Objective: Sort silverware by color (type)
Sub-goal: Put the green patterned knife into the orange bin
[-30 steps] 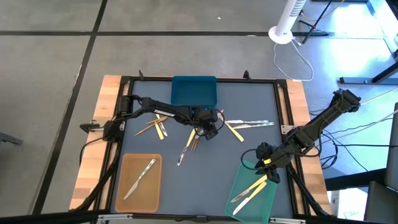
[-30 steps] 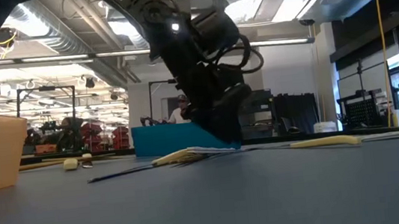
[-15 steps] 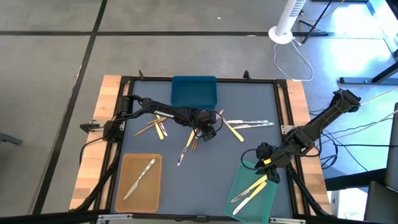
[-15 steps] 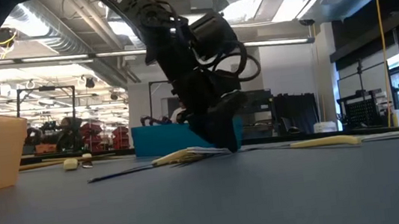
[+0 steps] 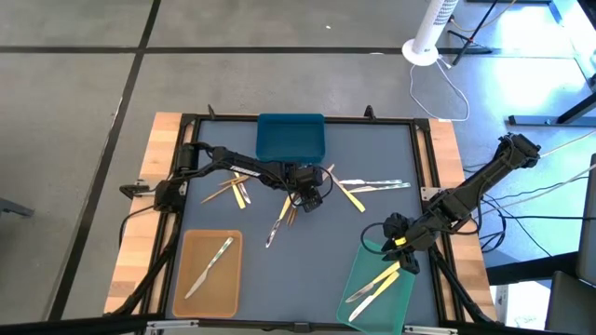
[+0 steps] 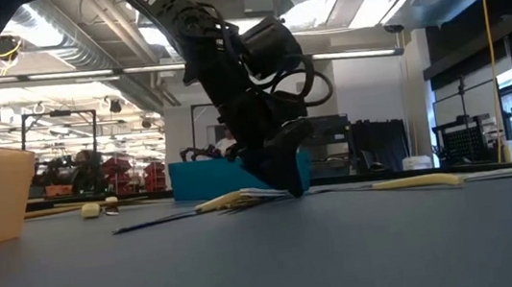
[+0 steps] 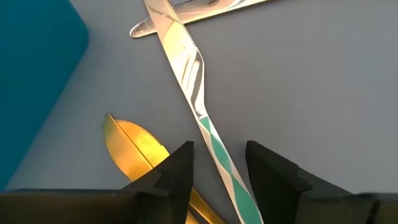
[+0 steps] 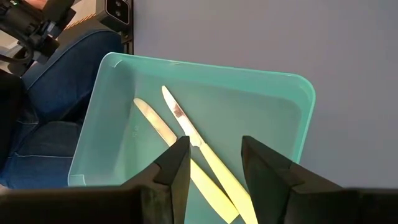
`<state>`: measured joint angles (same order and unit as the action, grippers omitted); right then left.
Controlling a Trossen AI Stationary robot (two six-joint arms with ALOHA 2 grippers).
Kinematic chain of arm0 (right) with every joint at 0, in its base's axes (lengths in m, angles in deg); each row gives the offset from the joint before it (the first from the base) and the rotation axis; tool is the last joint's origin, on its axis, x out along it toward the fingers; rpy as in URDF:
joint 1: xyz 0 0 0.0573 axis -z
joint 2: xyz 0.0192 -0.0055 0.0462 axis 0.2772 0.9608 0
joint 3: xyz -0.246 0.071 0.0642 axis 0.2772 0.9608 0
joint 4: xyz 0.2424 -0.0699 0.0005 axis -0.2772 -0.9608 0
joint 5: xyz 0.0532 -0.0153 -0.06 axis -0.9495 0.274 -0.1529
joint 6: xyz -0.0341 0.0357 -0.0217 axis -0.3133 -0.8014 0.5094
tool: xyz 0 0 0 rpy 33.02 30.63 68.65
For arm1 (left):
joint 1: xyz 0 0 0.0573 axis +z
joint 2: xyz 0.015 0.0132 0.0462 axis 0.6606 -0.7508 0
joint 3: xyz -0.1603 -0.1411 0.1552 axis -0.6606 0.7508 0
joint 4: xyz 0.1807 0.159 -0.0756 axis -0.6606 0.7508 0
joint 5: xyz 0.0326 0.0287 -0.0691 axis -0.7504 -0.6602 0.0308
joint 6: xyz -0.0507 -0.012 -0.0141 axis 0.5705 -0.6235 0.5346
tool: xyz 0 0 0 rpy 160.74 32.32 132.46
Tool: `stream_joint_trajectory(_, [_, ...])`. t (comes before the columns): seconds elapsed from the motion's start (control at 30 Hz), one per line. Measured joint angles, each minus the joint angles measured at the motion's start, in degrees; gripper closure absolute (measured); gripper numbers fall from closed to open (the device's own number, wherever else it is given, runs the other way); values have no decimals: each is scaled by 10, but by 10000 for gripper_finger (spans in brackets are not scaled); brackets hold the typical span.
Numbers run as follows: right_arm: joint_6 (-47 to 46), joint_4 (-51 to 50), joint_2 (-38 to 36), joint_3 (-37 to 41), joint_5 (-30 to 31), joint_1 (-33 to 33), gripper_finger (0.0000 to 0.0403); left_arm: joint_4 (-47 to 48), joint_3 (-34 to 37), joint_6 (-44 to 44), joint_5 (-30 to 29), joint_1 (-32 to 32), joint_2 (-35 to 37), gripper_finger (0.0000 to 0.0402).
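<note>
my left gripper (image 7: 217, 165) straddles the silver knife (image 7: 186, 68), fingers parted, ungripped; its long axis runs diagonally.

The left arm reached in from the left edge of the high view toward the frame's centre, its wrist bent downward. The left gripper (image 5: 311, 194) sat just below centre there; in the low view it (image 6: 291, 180) hung at mid-frame with its tips at the table surface. Its two dark fingers (image 7: 176, 175) stood apart with a narrow gap between them. The right arm slanted in from the right edge, and the right gripper (image 5: 399, 244) hovered at lower right, its fingers (image 8: 171, 169) parted and empty.
</note>
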<state>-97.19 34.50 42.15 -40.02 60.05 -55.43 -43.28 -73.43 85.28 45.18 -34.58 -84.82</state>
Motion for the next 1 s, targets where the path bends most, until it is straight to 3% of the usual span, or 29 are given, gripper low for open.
stream_joint_trajectory(0.67, [0,0,0,0,0,0,271,-4,0,-1,0,0,0,361])
stream_joint_trajectory(1.0, [0,0,0,0,0,0,271,-4,0,-1,-1,0,0,373])
